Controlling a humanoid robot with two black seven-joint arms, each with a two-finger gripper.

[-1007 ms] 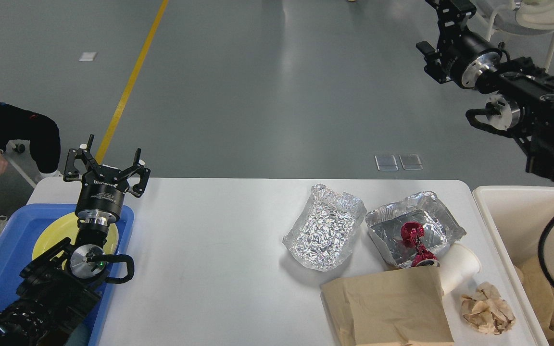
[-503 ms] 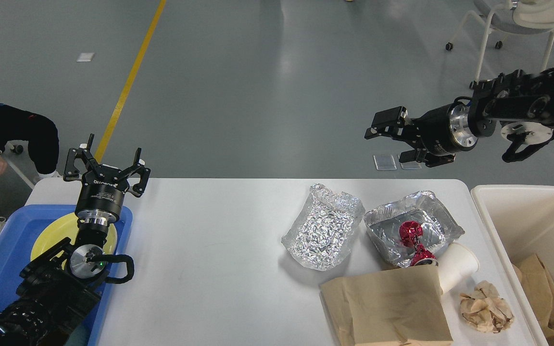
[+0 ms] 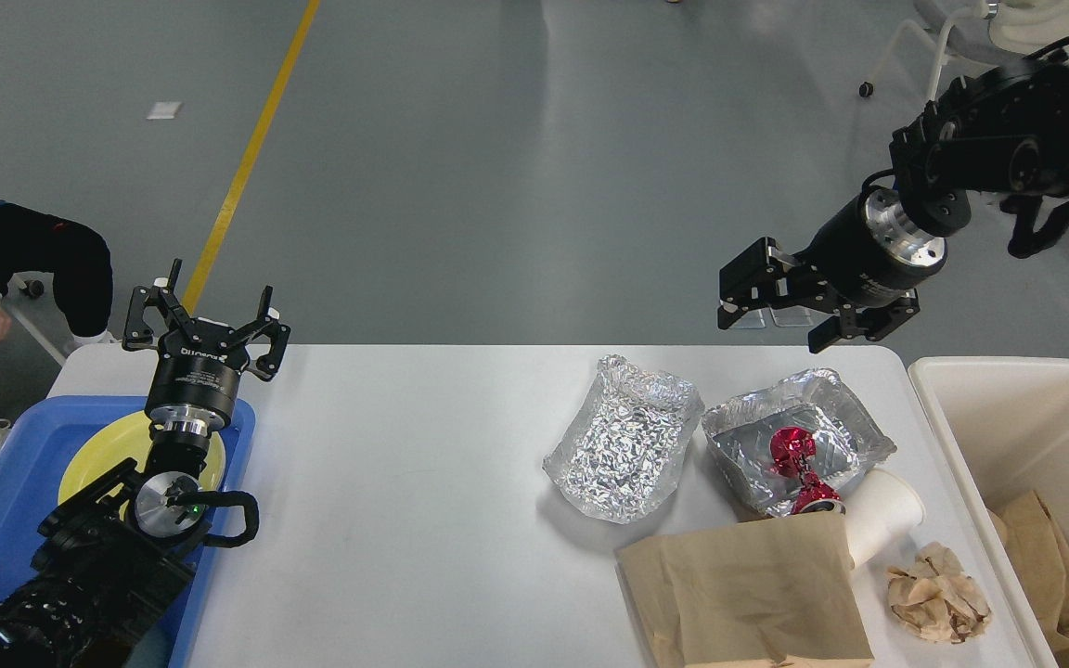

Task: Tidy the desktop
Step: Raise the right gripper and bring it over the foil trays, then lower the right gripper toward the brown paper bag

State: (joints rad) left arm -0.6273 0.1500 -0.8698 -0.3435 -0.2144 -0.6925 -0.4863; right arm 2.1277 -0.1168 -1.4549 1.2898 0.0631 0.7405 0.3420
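Desktop [image 3: 423, 482]: the white tabletop fills the lower middle of your head view, between the blue tray [image 3: 6, 520] on its left and the cream bin [image 3: 1008, 408] on its right.
Left gripper [image 3: 205, 306]: fingers spread wide and empty; you see it held above the tray's far corner, over the yellow plate [image 3: 98, 455] in the tray.
Right gripper [image 3: 785, 311]: jaws apart, nothing between them; it hangs over the desktop's far edge, above the foil tray [image 3: 855, 417].
Crumpled foil sheet [image 3: 627, 445]: lies just left of the foil tray, edges nearly touching.
Crushed red can: sits inside the foil tray.
Paper cup [image 3: 887, 510]: on its side, beside the tray's near corner.
Brown paper bag [image 3: 748, 594]: flat at the near edge, overlapping the cup.
Crumpled brown paper [image 3: 938, 603]: right of the bag, apart from it.
Bin contents: you can see brown paper [image 3: 1049, 566] in it.
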